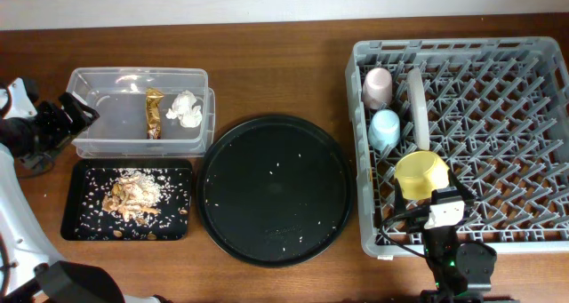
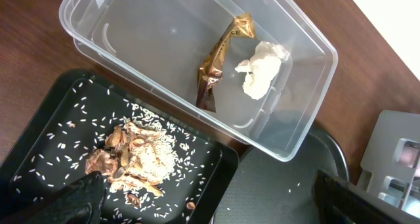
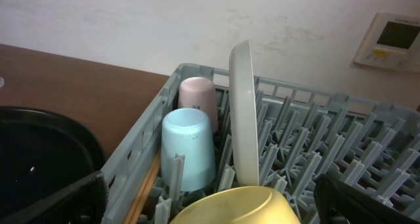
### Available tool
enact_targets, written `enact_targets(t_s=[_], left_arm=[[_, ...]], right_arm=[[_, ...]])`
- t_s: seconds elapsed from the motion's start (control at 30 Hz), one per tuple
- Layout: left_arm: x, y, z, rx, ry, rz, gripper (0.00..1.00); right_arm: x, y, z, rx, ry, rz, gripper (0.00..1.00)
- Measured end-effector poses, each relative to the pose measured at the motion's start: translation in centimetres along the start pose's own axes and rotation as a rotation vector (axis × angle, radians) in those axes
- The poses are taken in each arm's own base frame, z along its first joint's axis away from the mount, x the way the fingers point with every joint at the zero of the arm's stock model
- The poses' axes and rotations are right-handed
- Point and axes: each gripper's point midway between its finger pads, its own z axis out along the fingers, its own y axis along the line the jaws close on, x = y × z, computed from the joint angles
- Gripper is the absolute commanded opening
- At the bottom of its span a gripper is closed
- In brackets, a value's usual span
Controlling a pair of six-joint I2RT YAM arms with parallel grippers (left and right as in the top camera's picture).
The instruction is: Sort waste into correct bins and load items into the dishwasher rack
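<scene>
1. Inside the grey rack (image 1: 462,46), along its left side, stood the pink cup (image 1: 378,87), blue cup (image 1: 385,129), upright plate (image 1: 415,103) and yellow bowl (image 1: 420,174), with chopsticks (image 3: 146,190) beside the blue cup.
2. The wrapper (image 1: 154,113) and napkin (image 1: 186,107) lay in the clear tub (image 1: 133,75); the food scraps (image 1: 132,196) lay on the black tray (image 1: 75,216).
3. The left gripper (image 2: 207,184) by the clear tub and the right gripper (image 3: 210,184) near the bowl were spread wide, holding nothing.

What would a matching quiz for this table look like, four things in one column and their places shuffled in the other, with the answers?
Things:
1. snack wrapper
2. food scraps
3. yellow bowl
4. round black tray

Places:
A. in the grey rack
B. directly on the table
C. in the clear tub
D. on the rectangular black tray

Pairs: 1-C, 2-D, 3-A, 4-B.
</scene>
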Motion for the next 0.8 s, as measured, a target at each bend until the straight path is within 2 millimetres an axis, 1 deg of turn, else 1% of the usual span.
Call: enact_targets(t_s=[0.5, 0.67, 0.73, 0.77, 0.8], left_arm=[[0.0, 0.0, 0.0, 0.0, 0.0, 0.0, 1.0], [0.2, -0.6, 0.2, 0.005, 0.007, 0.015, 1.0], [0.4, -1.5, 0.2, 0.012, 0.009, 0.041, 1.0], [0.8, -2.8, 0.1, 0.024, 0.009, 0.075, 1.0], [1.5, -4.8, -0.3, 0.045, 0.003, 0.127, 1.0]], right_arm=[[0.0, 0.0, 0.0, 0.0, 0.0, 0.0, 0.98], [0.0, 0.0, 0.0, 0.0, 0.0, 0.0, 0.98], [0.0, 0.0, 0.0, 0.0, 0.0, 0.0, 0.98], [0.0, 0.0, 0.0, 0.0, 0.0, 0.0, 0.98], [0.0, 0.0, 0.0, 0.0, 0.0, 0.0, 0.98]])
